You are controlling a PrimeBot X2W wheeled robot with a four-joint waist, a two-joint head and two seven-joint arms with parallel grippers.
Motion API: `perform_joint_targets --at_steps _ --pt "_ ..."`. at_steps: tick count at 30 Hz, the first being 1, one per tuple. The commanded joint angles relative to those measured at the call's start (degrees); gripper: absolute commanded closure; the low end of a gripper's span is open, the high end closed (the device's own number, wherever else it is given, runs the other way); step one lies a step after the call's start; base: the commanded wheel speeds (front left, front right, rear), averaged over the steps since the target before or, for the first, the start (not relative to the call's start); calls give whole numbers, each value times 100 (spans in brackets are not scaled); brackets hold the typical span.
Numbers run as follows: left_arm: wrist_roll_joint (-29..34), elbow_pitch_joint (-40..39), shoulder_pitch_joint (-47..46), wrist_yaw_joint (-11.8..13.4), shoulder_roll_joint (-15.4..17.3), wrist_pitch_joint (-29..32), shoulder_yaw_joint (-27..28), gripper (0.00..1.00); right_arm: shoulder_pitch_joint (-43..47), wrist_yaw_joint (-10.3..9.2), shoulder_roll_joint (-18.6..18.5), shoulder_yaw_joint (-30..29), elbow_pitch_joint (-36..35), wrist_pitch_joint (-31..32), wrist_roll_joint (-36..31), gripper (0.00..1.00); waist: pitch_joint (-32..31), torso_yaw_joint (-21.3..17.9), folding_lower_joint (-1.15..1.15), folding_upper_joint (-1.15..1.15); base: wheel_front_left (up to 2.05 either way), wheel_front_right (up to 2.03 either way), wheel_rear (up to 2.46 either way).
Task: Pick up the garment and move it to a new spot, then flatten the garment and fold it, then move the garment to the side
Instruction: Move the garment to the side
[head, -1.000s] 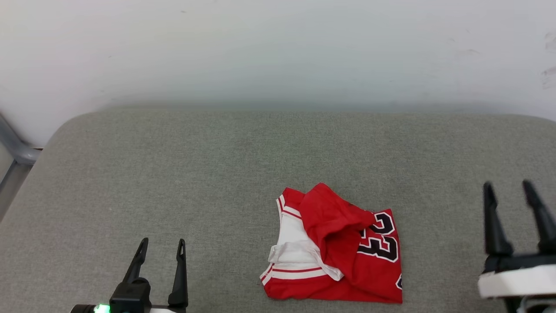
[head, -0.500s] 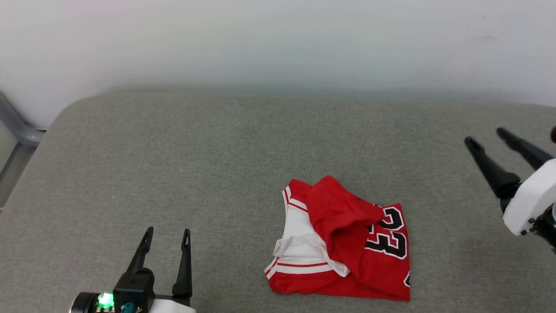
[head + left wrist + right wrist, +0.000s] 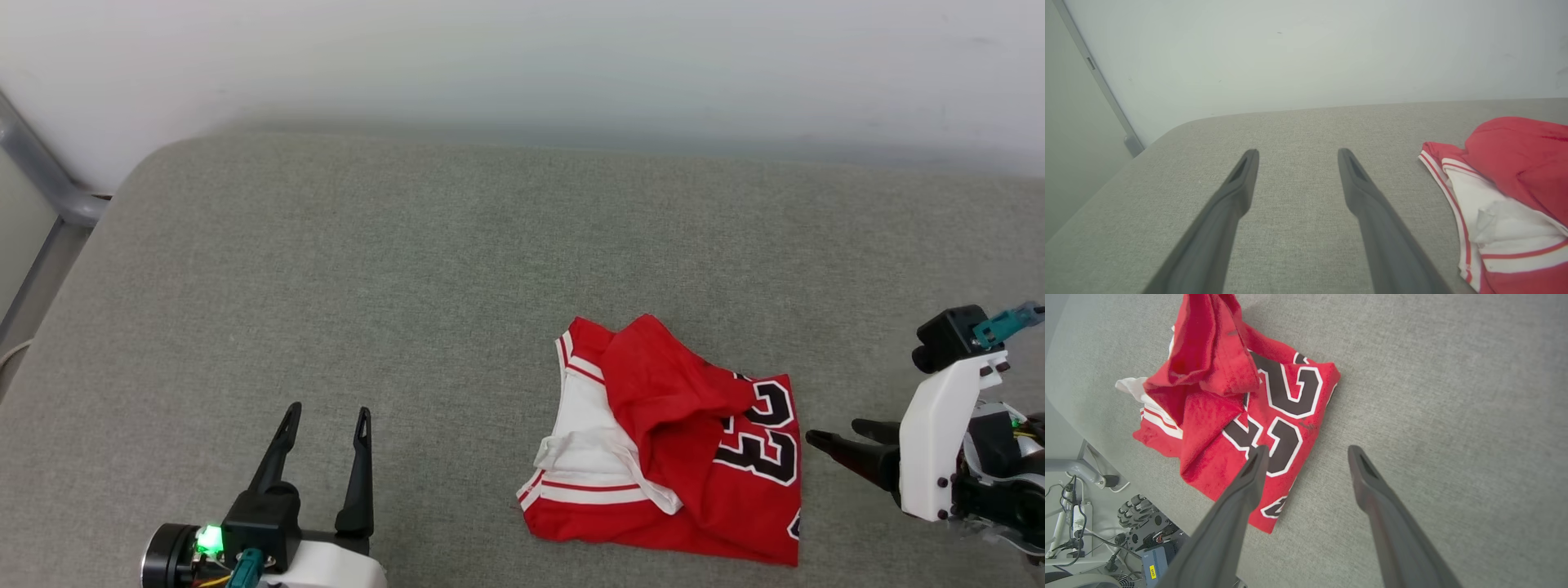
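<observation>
The garment lies bunched and unheld, so the right end effector, wide open and empty like the left end effector, aims at its edge, seemingly to grasp.

A fold of the garment partly hides its numbers.

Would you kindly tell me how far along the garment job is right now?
Done: nothing that shows; the garment lies crumpled, one flap bunched over its numbers, on the grey cushion. In hand: the right gripper, open, points at its right edge, holding nothing; the left gripper is open, well apart. Left: pick up and move, flatten, fold, set aside.
</observation>
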Motion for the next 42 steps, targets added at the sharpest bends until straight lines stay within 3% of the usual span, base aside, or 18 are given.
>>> perform_joint_targets --at_steps 1,13,20,21,22,33,42 --pt "-2 -5 -111 -18 -2 -13 9 0 1 -5 75 5 97 -62 37 0 93 71 -1 0 0 0 0" --pt "-7 23 -394 -65 -35 -13 -29 0 -142 -4 633 440 941 -649 300 0 492 275 -1 0 0 0 0" --pt "-9 65 -486 -59 -53 -13 -39 0 -169 -6 666 974 1328 -1074 275 0 557 328 -1 0 0 0 0" --pt "-18 72 -481 -55 -54 -13 -32 0 -196 -6 643 1030 1331 -1176 294 63 553 329 -1 0 0 0 0" --pt "-25 82 -473 -53 -54 -13 -21 0 -224 -6 621 1071 1344 -1276 330 100 550 327 -1 0 0 0 0" --pt "-58 107 -420 -33 -86 -13 -3 0 -662 -5 283 1489 1194 -2182 505 100 464 300 -1 0 0 0 0" --pt "-104 38 -238 25 -106 -13 111 0 -1151 -5 -347 1980 680 -2812 -94 100 303 -125 -1 0 0 0 0"
